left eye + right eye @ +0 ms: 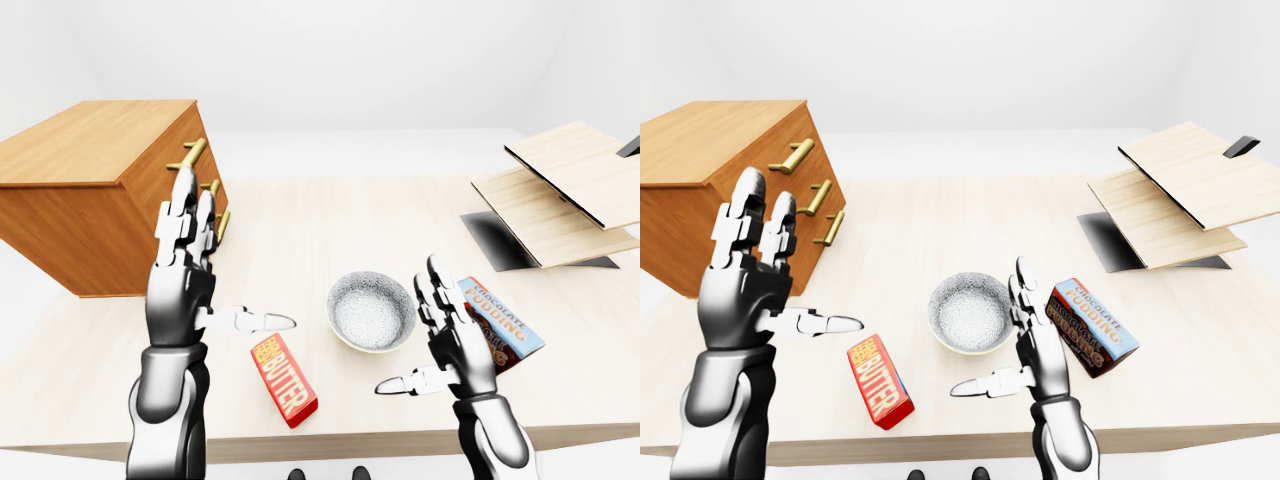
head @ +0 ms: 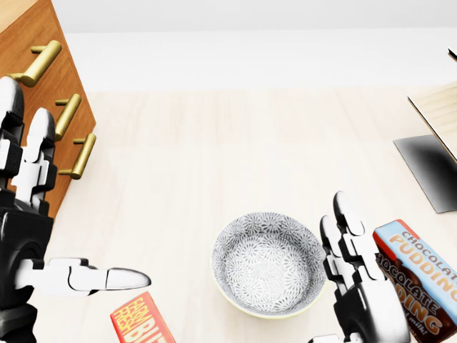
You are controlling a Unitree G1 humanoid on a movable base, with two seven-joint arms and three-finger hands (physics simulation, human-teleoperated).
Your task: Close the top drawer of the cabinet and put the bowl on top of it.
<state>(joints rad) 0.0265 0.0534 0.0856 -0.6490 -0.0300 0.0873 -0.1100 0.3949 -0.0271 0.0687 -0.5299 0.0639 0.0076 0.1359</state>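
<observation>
In the left-eye view we see our left hand (image 1: pixel 190 270) raised with fingers straight and spread, thumb jutting toward the bowl (image 1: pixel 372 312), holding nothing and touching nothing; it stands to the left of the bowl, and its fingertips overlap the wooden cabinet (image 1: pixel 95 190) in the picture, though we cannot tell whether they touch it. Our right hand (image 1: pixel 450 335) is likewise wide open and empty, just right of the bowl, in front of a chocolate pudding box (image 1: pixel 505 325). A red butter box (image 1: pixel 283 378) lies on the table (image 1: pixel 330 225) below and left of the bowl. In the head view the bowl sits on the table between our two hands, empty, its inside patterned grey, and the cabinet's three brass handles (image 2: pixel 68 114) show well to the upper left of the bowl. In the right-eye view the bowl again rests on the table apart from both open hands, and a stack of light wooden boards (image 1: pixel 1180 190) stands well to the upper right of the bowl, a dark flat panel (image 1: pixel 1110 240) under it.
</observation>
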